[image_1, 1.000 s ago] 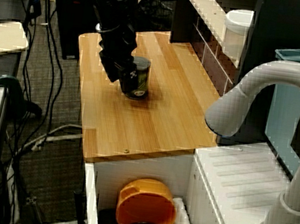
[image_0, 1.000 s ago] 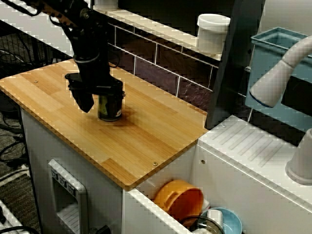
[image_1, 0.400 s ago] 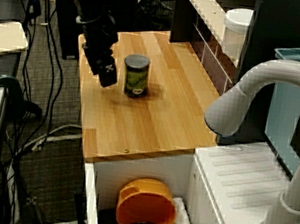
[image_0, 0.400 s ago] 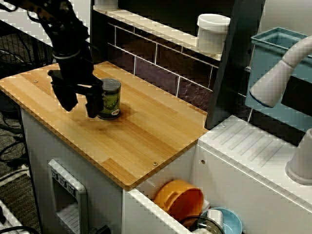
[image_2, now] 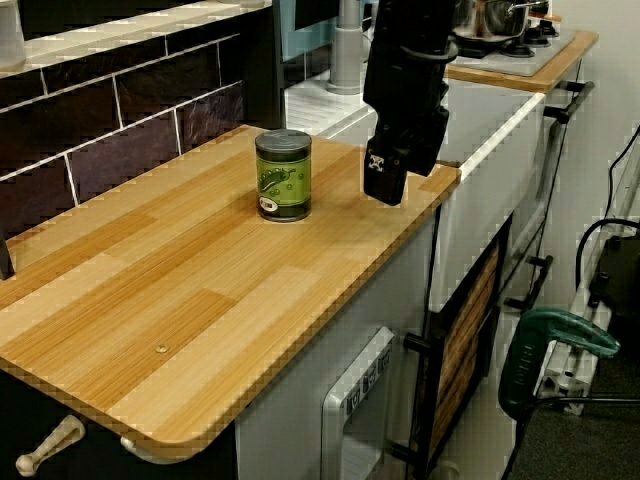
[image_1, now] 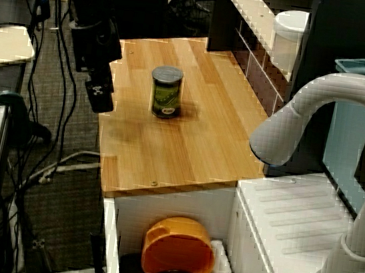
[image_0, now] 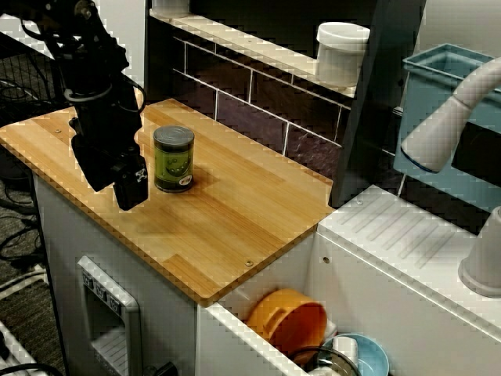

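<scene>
Right now: looks like a stand-off moment to me, with the gripper (image_0: 116, 188) empty and off the can (image_0: 173, 159), nothing touching.
Gripper: jaws look apart in the front view and hold nothing. It hangs just left of the can and a bit nearer, low over the table (image_0: 235, 227), right at the near edge.
Can: upright, lid on, green label. It's on the left half of the table, roughly midway between the near edge and the tiled wall (image_0: 250, 94).
Next move: just my read, but any grab from here wants the gripper lined up with the can's sides and the jaws wider than the can. It should come in level, since the can is tall-ish and a bump near the top could tip it.
Edges: the near edge is right under the gripper. In the high view the gripper (image_1: 100, 95) sits partly past it, over the floor cables (image_1: 45, 159). The right end of the table drops into the sink (image_0: 235, 345) with the orange bowl (image_0: 290, 321).
Open room: plenty of bare wood right of the can and towards the far wall. The far side is capped by that wall and the shelf (image_0: 243, 43) with the white jar (image_0: 342, 51). The dark post (image_0: 376, 102) and tap (image_0: 450, 117) crowd the right end.
</scene>
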Motion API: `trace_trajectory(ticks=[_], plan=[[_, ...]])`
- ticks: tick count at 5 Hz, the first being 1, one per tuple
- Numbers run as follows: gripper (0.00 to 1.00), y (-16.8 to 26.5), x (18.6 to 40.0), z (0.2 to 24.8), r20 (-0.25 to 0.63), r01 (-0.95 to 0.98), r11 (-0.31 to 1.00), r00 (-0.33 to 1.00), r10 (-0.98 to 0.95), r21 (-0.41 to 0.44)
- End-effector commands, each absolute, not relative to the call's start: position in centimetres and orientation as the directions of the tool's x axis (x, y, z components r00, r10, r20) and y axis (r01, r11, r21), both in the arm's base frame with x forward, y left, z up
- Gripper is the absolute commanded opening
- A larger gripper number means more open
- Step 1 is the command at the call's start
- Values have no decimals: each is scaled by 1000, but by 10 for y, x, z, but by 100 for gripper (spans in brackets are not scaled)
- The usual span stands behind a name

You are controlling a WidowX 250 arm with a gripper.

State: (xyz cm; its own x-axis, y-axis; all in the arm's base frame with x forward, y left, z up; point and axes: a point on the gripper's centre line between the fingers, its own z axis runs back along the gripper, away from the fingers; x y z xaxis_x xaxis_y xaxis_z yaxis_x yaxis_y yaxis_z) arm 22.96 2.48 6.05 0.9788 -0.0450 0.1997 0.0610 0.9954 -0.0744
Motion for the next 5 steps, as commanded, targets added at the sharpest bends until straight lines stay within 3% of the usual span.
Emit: trace_trajectory(ticks=[1, 4, 5], plan=[[100, 26, 236, 78, 155, 171, 961, 978, -139, -216], [100, -17, 255, 81, 185, 222, 962, 964, -192, -159], [100, -36, 264, 77, 219, 361, 927, 917, -334, -99]])
